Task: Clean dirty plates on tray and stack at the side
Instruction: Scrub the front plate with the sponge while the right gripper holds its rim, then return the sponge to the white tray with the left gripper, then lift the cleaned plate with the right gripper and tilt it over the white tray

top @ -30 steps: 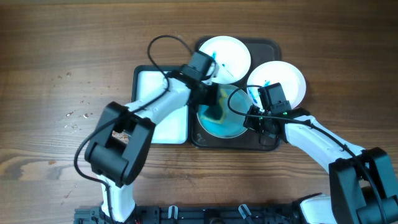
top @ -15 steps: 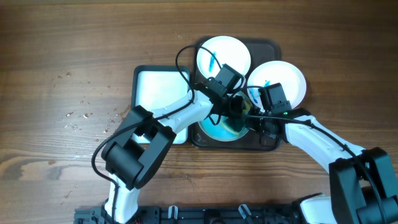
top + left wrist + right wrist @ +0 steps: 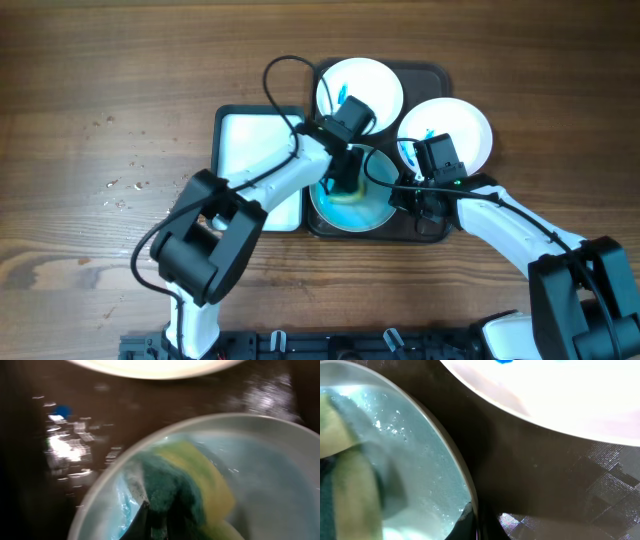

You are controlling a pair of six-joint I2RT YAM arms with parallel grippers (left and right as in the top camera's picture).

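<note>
On the wooden desk [image 3: 100,80], a white tray [image 3: 245,140] lies just beside the brown tray [image 3: 432,72], on its left; the left tool [image 3: 345,180], clamped on a green-and-yellow sponge [image 3: 190,485], presses it onto the teal-smeared front plate [image 3: 375,210] in the brown tray; behind sits a rear plate [image 3: 372,80] with blue marks; the right tool [image 3: 415,198] rests at the front plate's right rim, though whether it grips cannot be told; farthest right, a third plate [image 3: 455,125], blue-smeared, overhangs the tray's edge.
</note>
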